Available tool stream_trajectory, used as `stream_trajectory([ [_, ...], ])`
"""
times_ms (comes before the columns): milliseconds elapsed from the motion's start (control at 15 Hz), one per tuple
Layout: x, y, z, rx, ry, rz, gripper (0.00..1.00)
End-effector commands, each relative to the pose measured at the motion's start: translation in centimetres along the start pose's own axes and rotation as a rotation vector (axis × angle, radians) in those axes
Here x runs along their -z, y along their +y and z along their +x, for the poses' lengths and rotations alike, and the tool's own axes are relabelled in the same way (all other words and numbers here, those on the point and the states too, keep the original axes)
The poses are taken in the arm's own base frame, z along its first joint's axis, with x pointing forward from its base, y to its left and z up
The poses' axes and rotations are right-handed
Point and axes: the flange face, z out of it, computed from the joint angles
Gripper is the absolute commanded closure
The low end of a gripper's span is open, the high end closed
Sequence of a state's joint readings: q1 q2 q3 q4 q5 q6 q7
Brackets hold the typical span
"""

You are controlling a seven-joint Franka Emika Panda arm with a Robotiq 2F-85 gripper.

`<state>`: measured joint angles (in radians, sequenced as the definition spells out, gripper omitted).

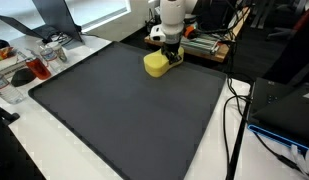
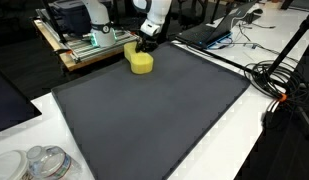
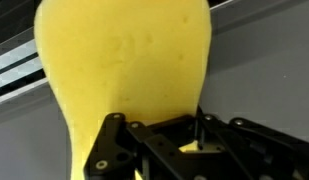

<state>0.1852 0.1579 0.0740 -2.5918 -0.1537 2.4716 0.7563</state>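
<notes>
One dark mat (image 1: 124, 110) covers most of the table (image 1: 44, 155). Yellow sponge (image 2: 141, 62) sits at the mat's edge by the robot base. End effector (image 1: 171, 56) is shut empty against the sponge. Looks soft, light and springy; best gripped mid-body.

Both exterior views high, oblique, sharing mat (image 1: 124, 110); wrist view close above sponge (image 3: 124, 70).

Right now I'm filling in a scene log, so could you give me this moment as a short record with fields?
thing: yellow sponge, lying on the mat
gripper: gripper closed empty against the sponge
surface: dark mat
position: sponge close to the mat's edge in both exterior views
</notes>
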Motion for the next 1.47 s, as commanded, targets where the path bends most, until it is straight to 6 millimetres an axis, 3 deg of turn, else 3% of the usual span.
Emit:
stream_trajectory([
  [0, 1.9, 1.7, 0.2, -0.009, 0.037, -0.046, 1.00],
  [533, 5.3, 3.3, 0.3, 0.023, 0.059, -0.093, 1.00],
  [600, 5.4, 3.3, 0.2, 0.018, 0.056, -0.093, 0.75],
  [667, 5.5, 3.3, 0.1, 0.025, 0.053, -0.090, 0.74],
  [933, 5.7, 3.1, -0.4, 0.030, 0.052, -0.102, 0.47],
  [1333, 7.2, 0.1, -3.3, 0.059, 0.064, -0.160, 0.04],
  [1400, 7.8, -0.4, -3.7, 0.054, 0.092, -0.158, 0.01],
])
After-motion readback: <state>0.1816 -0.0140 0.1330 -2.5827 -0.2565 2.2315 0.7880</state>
